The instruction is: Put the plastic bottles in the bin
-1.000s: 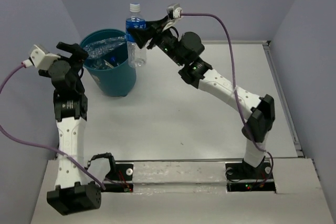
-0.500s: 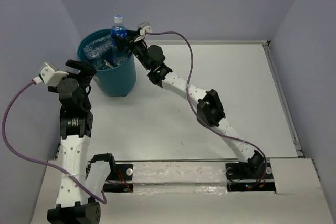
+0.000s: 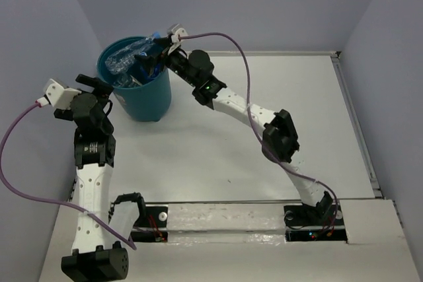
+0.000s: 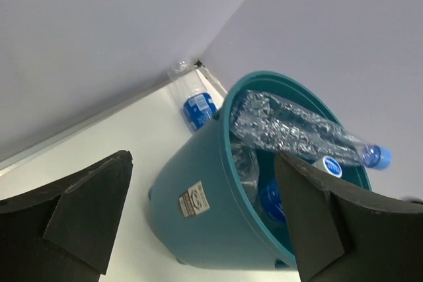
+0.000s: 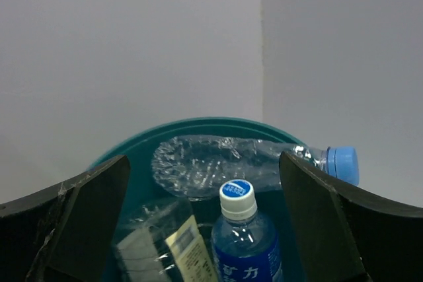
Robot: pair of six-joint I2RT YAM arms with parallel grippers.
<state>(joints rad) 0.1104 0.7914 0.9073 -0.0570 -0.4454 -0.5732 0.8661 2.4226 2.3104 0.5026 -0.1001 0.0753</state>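
Observation:
The teal bin stands at the table's back left and holds several plastic bottles. A crushed clear bottle with a blue cap lies across its top. Below it stands a blue-labelled bottle with a white cap, beside one with a cream label. My right gripper hangs over the bin's right rim, open. In the right wrist view the right gripper has the white-capped bottle between its fingers without touching it. My left gripper is open, left of the bin. Another blue-labelled bottle lies on the table behind the bin.
The back wall runs close behind the bin, and the back corner is just beyond it. The right arm's purple cable arcs above the table. White tabletop stretches to the right of the bin.
The right arm carried the upright blue-labelled bottle left over the bin, lowered it in and opened its jaws. The left arm shifted slightly.

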